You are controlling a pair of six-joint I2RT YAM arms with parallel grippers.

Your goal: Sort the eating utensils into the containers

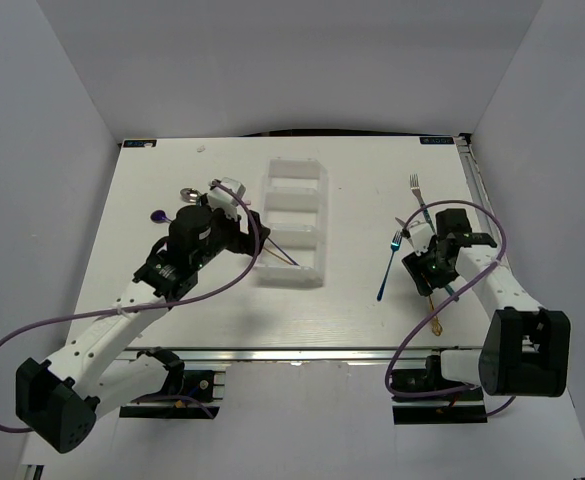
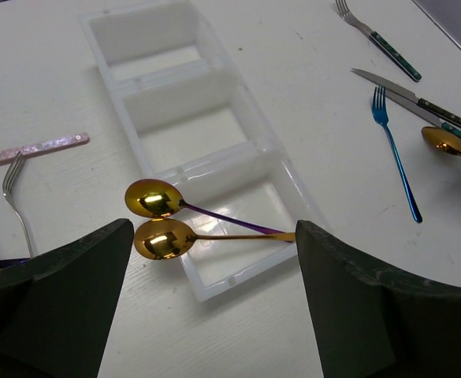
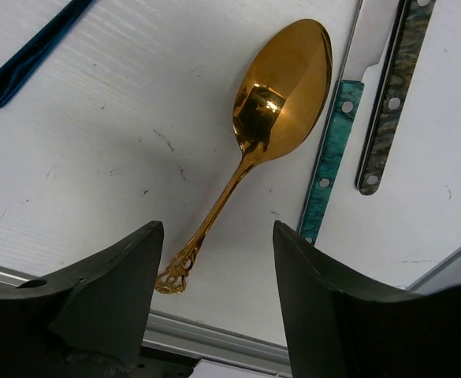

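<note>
Close to the near edge of the table (image 3: 96, 173), the right gripper (image 3: 218, 236) hung with its jaws parted on either side of the gold spoon's (image 3: 281, 87) handle, gripping nothing yet. Just beside that spoon lay a teal-handled knife (image 3: 329, 157) and a dark-handled piece (image 3: 392, 102), with the blue fork (image 2: 395, 161) a little further left.

Across the table, the left gripper (image 2: 213, 268) was spread wide and empty above the nearest compartment of the tray (image 2: 232, 282). Two spoons were lodged there: a gold one (image 2: 163, 239) and a gold-bowled one with a purple handle (image 2: 155, 198), bowls propped on the rim, handles sloping inside. The compartments beyond looked bare.

Left of the tray lay a silver fork (image 2: 13, 189) and a pink-handled piece (image 2: 41, 148); furthest off was a teal-handled fork (image 2: 380, 41). By my reckoning two pieces were sorted and at least seven were left, so the job was in its early part.
</note>
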